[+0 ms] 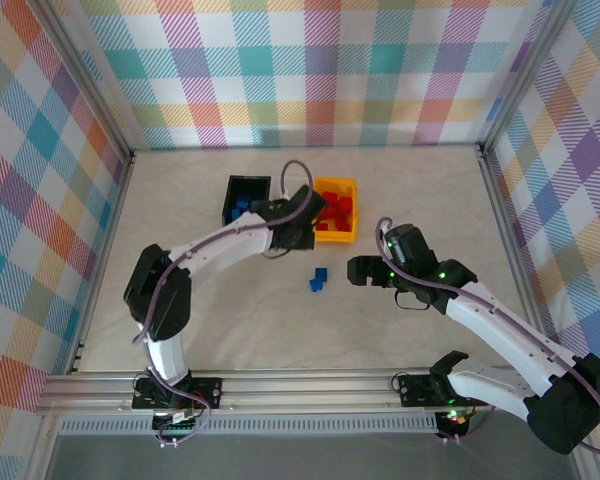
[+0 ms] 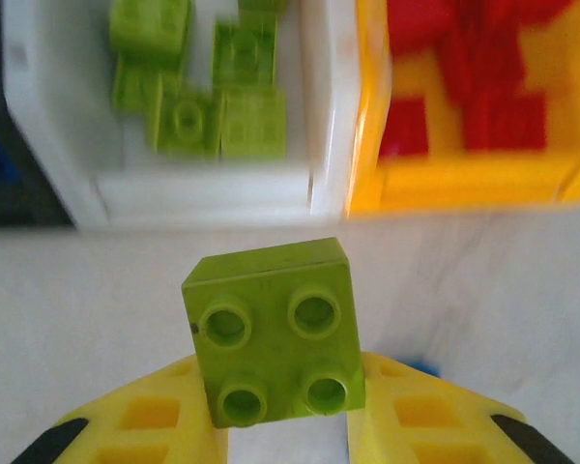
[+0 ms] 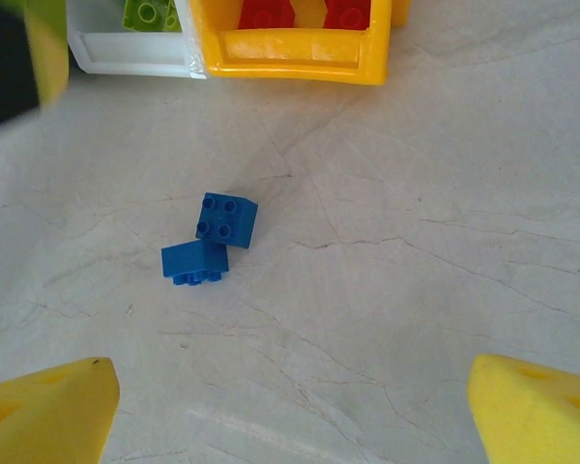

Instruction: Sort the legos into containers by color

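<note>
My left gripper [image 2: 285,391] is shut on a lime green lego [image 2: 271,329], held above the table just short of the white container [image 2: 203,188]. That container has several green legos [image 2: 217,121] in it. The orange container [image 2: 464,179] to its right holds red legos [image 2: 483,106]. From above, the left gripper [image 1: 298,232] sits between the black container [image 1: 245,184], which holds blue legos [image 1: 242,208], and the orange container [image 1: 335,236]. Two blue legos [image 3: 227,219] [image 3: 194,262] lie touching on the table. My right gripper [image 3: 290,411] hangs open to the right of them with nothing between its fingers.
Metal rails and checked walls close in the pale marbled table [image 1: 180,300]. The left arm [image 1: 220,245] arches over the table's middle left, hiding the white container from above. The right gripper [image 1: 358,270] is just right of the blue pair [image 1: 319,279].
</note>
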